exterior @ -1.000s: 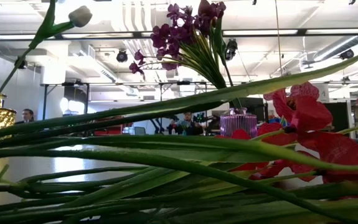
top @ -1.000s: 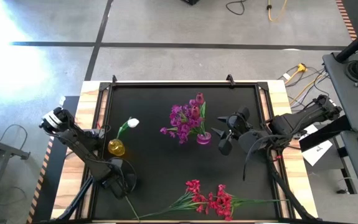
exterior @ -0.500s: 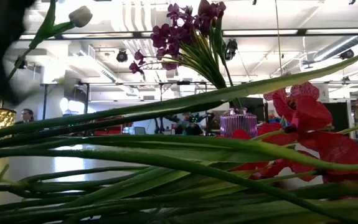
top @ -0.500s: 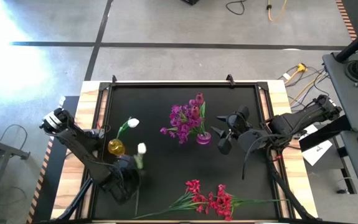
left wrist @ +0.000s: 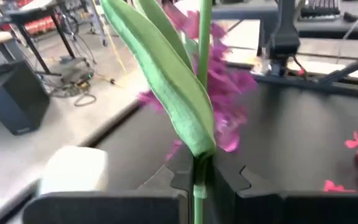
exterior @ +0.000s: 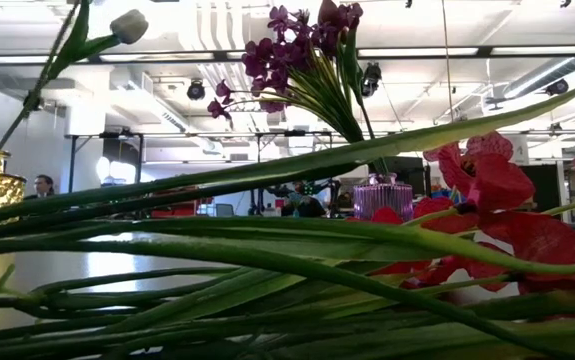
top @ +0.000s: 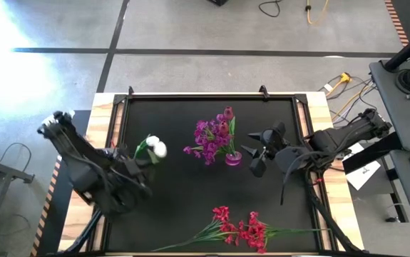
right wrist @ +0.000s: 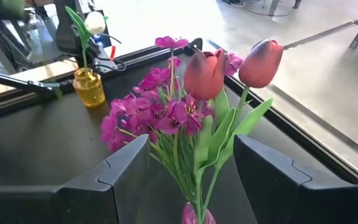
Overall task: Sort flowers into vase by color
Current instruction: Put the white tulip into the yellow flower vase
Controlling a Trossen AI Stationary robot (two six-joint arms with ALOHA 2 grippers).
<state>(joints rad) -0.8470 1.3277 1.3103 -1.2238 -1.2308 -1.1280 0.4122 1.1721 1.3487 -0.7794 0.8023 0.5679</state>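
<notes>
Now clamped on a white tulip (top: 160,149) stem, left gripper (left wrist: 198,186) lifted off the mat, bloom beside the yellow vase (right wrist: 89,86) ahead; insertion next. Right gripper (top: 256,152) spread, waiting by the purple vase (top: 232,158).

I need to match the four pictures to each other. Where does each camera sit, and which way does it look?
High: above the table, looking straight down; both arms show.
Low: at table-top height, looking across red flowers; no arm shows.
Left wrist: behind the left gripper, shut on a green stem.
Right wrist: behind the open right gripper, facing the purple vase.
Shared: low and right wrist views both show the yellow vase.
</notes>
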